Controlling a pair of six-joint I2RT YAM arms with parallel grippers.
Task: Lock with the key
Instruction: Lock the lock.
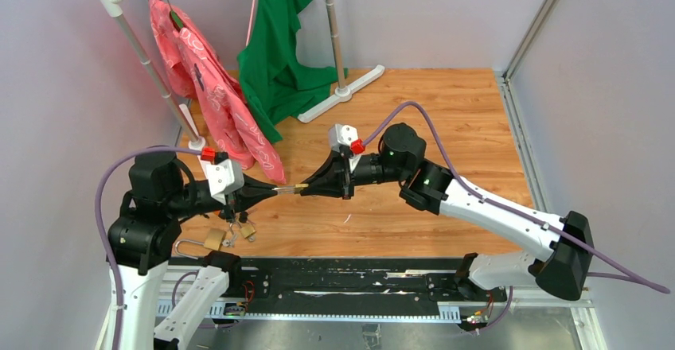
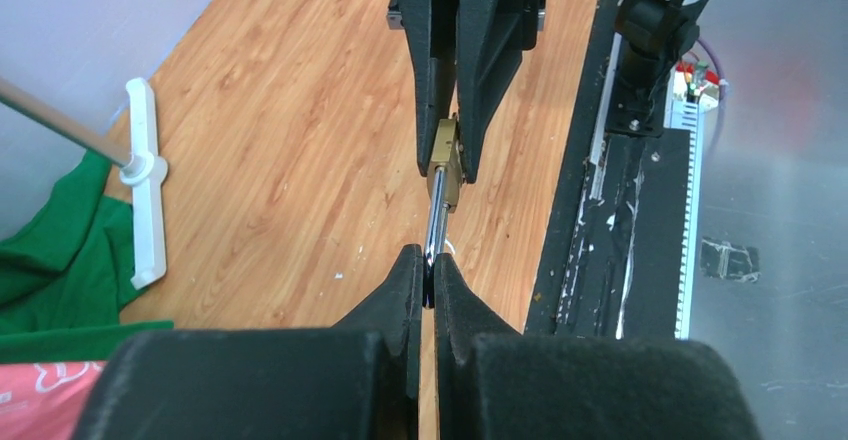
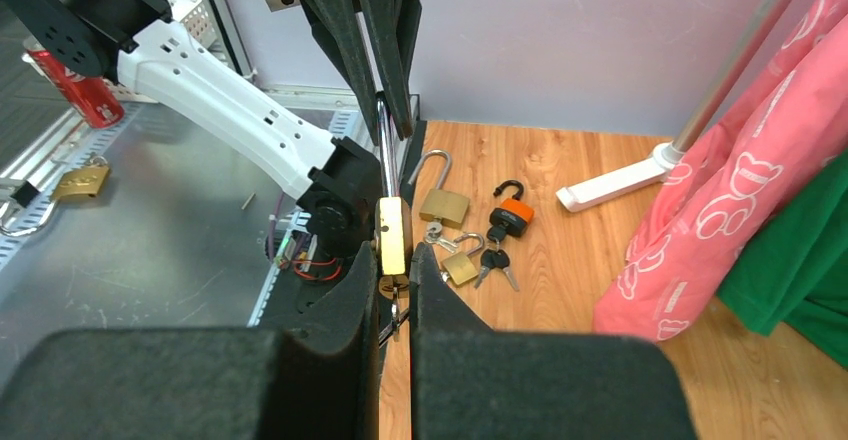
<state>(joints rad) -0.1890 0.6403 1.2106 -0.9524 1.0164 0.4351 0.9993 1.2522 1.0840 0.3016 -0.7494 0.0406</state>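
Note:
A brass padlock (image 1: 293, 189) hangs in the air between both grippers over the wooden floor. My left gripper (image 2: 431, 272) is shut on its silver shackle (image 2: 437, 215). My right gripper (image 3: 396, 260) is shut on its brass body (image 3: 392, 235), which also shows in the left wrist view (image 2: 446, 165). A key (image 3: 396, 310) sticks out of the body's end, between my right fingers. In the top view the left gripper (image 1: 276, 191) and the right gripper (image 1: 307, 188) meet tip to tip.
Spare padlocks lie under the left arm: a large open brass one (image 3: 443, 202), a small brass one (image 3: 461, 266) and an orange-black one (image 3: 512, 215) with keys. A clothes rack (image 1: 341, 87) with pink (image 1: 215, 95) and green (image 1: 275, 56) garments stands behind. A red can (image 3: 75, 90) stands off the table.

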